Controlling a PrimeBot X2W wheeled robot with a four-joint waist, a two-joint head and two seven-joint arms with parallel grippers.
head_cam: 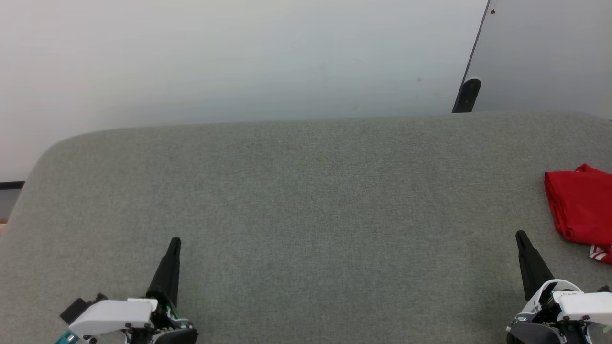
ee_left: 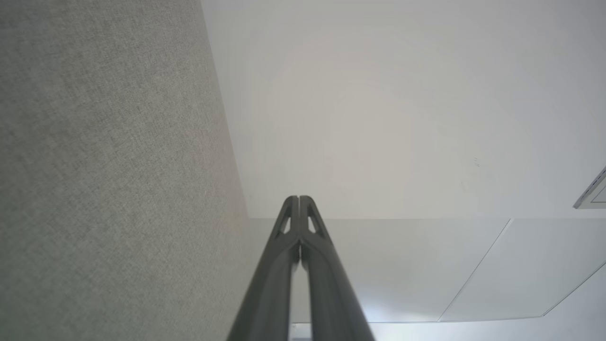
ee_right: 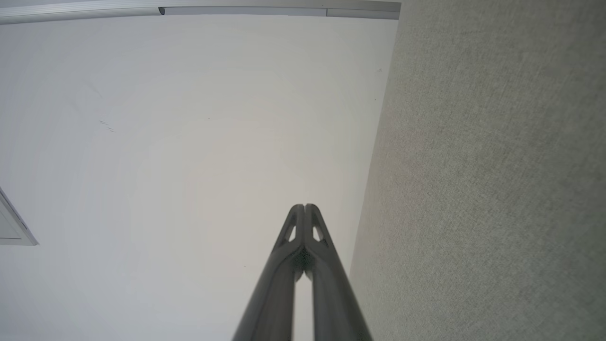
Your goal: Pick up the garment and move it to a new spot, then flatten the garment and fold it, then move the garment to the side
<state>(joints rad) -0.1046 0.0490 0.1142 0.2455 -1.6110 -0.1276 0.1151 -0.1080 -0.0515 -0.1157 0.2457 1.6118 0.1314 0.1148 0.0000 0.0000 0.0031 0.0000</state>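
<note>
The left gripper is clenched on nothing, its 2 dark fingers pressed tip to tip. It hangs over the near left part of the grey padded surface, pointing toward the surface's far edge. The right gripper is closed and empty in the same way over the near right part of that surface. In both wrist views the fingers meet with no cloth between them, and each looks along the surface to the pale background past its far edge. This mirrored, drawn-back pose reads as a rest position, with both arms kept at the robot's side of the surface rather than reaching over the work area.

The garment lies at the surface's right edge, beyond and to the right of the right gripper and apart from it, partly cut off by the picture's border. It shows as a compact red block with fairly straight sides, and a bit of striped trim pokes out at its near corner. That tidy shape, parked at the side, suggests the folding is done, though the hidden part leaves this unsure.
</note>
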